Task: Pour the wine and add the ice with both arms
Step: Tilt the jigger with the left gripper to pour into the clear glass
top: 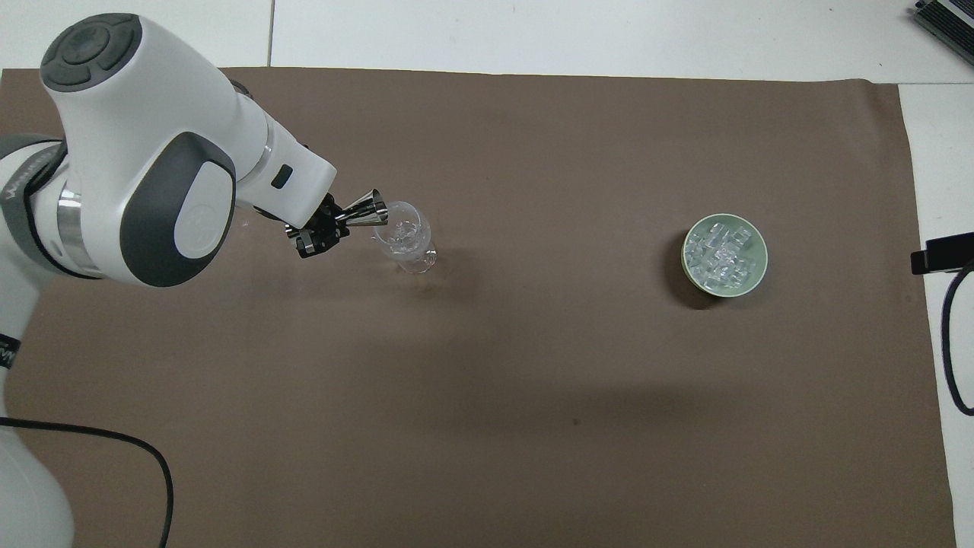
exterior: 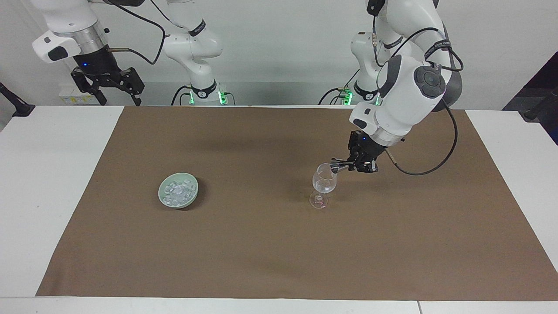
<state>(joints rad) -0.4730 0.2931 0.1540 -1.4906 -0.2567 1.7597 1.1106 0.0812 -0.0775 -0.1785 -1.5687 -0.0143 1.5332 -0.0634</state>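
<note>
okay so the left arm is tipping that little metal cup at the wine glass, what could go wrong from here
1. The left gripper holds the metal jigger tipped at the rim of the wine glass; a nudge could topple the tall-stemmed glass.
2. Only the jigger's mouth reaches the rim, so liquid could spill onto the brown mat.
</note>
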